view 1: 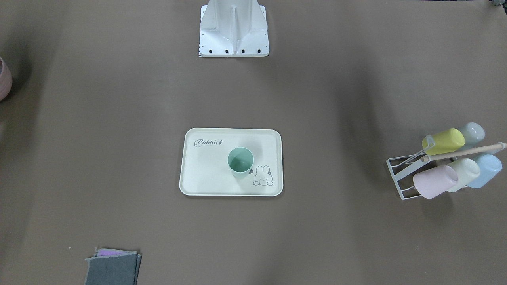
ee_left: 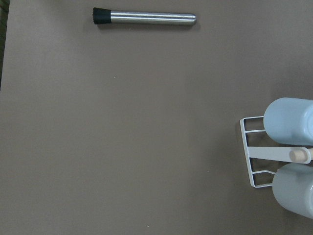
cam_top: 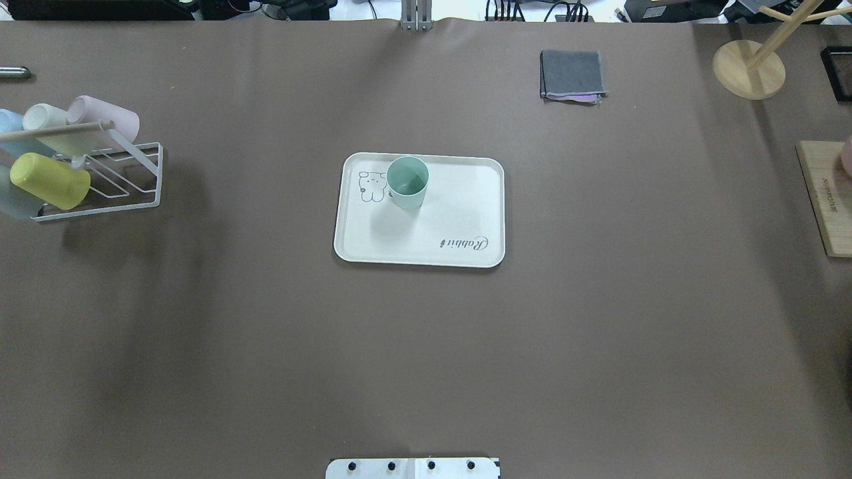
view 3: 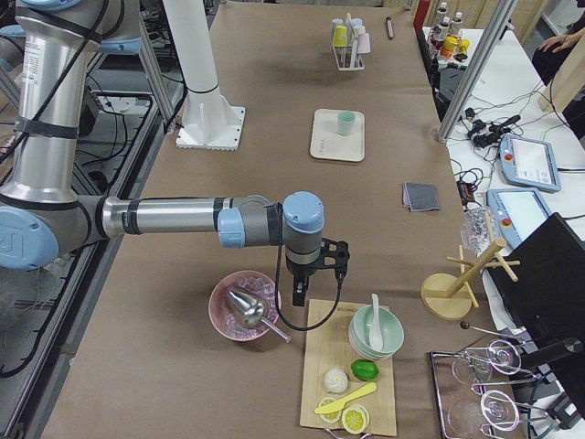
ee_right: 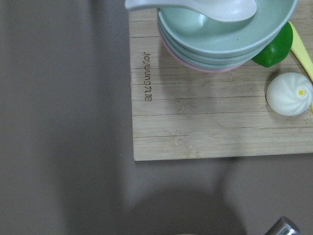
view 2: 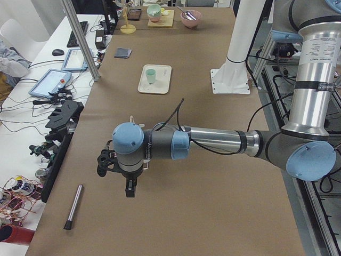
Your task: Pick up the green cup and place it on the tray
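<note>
Well, your green cup stands upright on the tray, just beside the rabbit drawing — the placing looks done. Both arms hang well apart from it; the left gripper and right gripper are both released.

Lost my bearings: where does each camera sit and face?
Front-facing: across the table, facing the robot; base at top.
Overhead: above the table, looking down; base at bottom. Both show the green cup on the tray.
Exterior left: left table end; left arm near.
Exterior right: right end; right arm near.
Left wrist: straight down on cup rack, metal rod; no body.
Right wrist: down on wooden board, bowls; no body.
</note>
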